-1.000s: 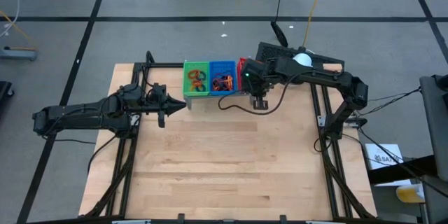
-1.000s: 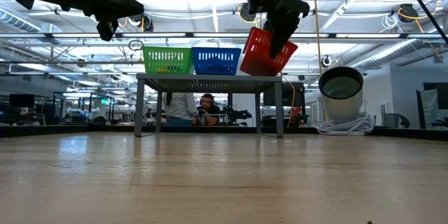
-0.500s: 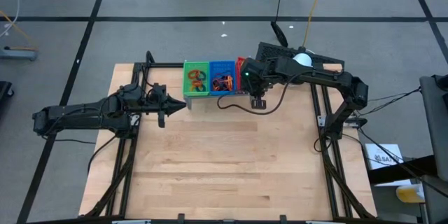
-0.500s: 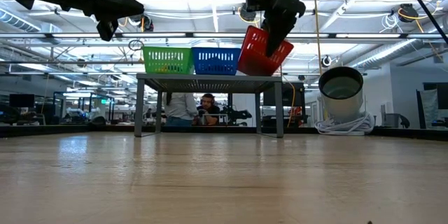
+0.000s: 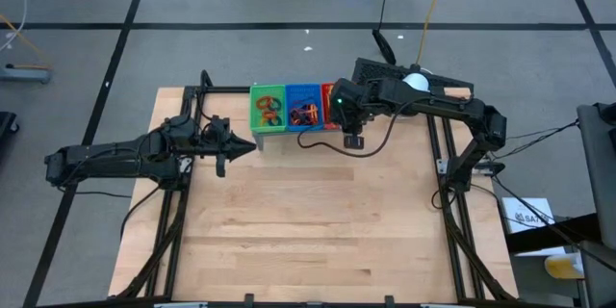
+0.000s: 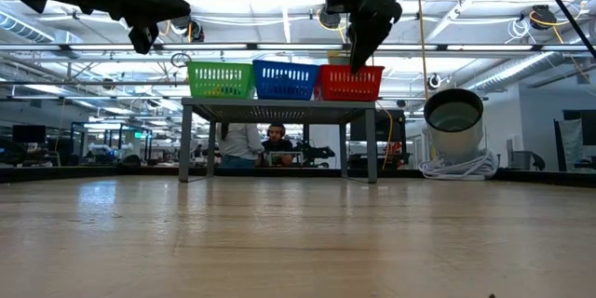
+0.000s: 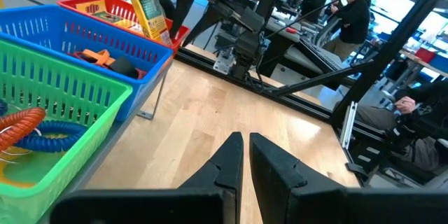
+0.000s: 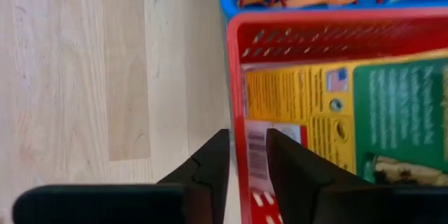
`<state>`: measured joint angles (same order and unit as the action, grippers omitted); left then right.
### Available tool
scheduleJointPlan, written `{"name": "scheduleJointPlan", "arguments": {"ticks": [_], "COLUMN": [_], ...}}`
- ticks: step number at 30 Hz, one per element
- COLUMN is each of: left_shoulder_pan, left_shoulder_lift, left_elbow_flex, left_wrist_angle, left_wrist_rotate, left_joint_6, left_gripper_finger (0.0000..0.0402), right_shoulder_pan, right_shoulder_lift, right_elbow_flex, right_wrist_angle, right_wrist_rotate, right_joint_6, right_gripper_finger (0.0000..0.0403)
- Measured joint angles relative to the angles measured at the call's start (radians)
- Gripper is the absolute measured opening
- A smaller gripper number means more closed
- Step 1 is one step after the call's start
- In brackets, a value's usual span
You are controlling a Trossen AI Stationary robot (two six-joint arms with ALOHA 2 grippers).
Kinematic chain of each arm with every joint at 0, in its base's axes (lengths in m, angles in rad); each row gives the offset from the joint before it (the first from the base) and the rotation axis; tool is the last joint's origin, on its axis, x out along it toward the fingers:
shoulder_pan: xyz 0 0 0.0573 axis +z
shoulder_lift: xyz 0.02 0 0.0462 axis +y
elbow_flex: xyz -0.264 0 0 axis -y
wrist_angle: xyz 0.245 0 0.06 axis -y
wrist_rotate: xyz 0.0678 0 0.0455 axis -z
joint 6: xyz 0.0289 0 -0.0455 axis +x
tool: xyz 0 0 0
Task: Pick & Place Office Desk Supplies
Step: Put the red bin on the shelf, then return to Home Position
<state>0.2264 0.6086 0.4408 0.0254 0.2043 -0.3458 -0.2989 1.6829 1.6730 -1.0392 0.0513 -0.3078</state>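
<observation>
My right gripper (image 8: 241,155) straddles the red tray's (image 6: 351,83) rim on the grey shelf (image 6: 277,104), fingers narrowly parted; yellow packets (image 8: 308,105) lie inside. Lifting off-line could snag it. Left gripper (image 5: 223,157) waits, fingers nearly shut.

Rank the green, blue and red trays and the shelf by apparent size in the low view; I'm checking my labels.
1. Shelf, clearly the widest.
2. Green tray, blue tray and red tray: these look about alike, side by side on the shelf, so I won't rank them.
</observation>
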Motion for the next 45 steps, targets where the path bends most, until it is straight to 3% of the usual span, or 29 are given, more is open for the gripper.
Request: {"name": "scheduleJointPlan", "arguments": {"ticks": [6,15,21,30,36,45], "left_shoulder_pan": [0.0,0.0,0.0,-0.026,-0.046,-0.046], "left_shoulder_lift": [0.0,0.0,0.0,-0.043,-0.141,-0.278], "left_elbow_flex": [0.0,0.0,0.0,-0.001,0.0,0.0], "left_wrist_angle": [0.0,0.007,0.15,0.387,0.278,-0.17], "left_wrist_rotate": [0.0,0.0,0.006,0.313,0.354,0.337], "left_joint_6": [0.0,0.003,0.011,0.087,0.097,0.14], "left_gripper_finger": [0.0033,0.0033,0.0033,0.0033,0.0033,0.0033], "right_shoulder_pan": [0.0,0.055,0.143,0.274,0.423,0.576], "right_shoulder_lift": [0.0,-0.027,-0.103,-0.361,-0.623,-0.935], "right_elbow_flex": [0.0,0.0,0.0,-0.053,-0.367,-1.082], "right_wrist_angle": [0.023,0.033,0.016,0.01,0.251,0.974], "right_wrist_rotate": [0.007,0.12,0.186,0.129,0.104,0.101], "right_joint_6": [-0.002,-0.016,-0.002,0.273,0.411,0.52], "right_gripper_finger": [0.0099,0.01,0.01,0.01,0.01,0.01]}}
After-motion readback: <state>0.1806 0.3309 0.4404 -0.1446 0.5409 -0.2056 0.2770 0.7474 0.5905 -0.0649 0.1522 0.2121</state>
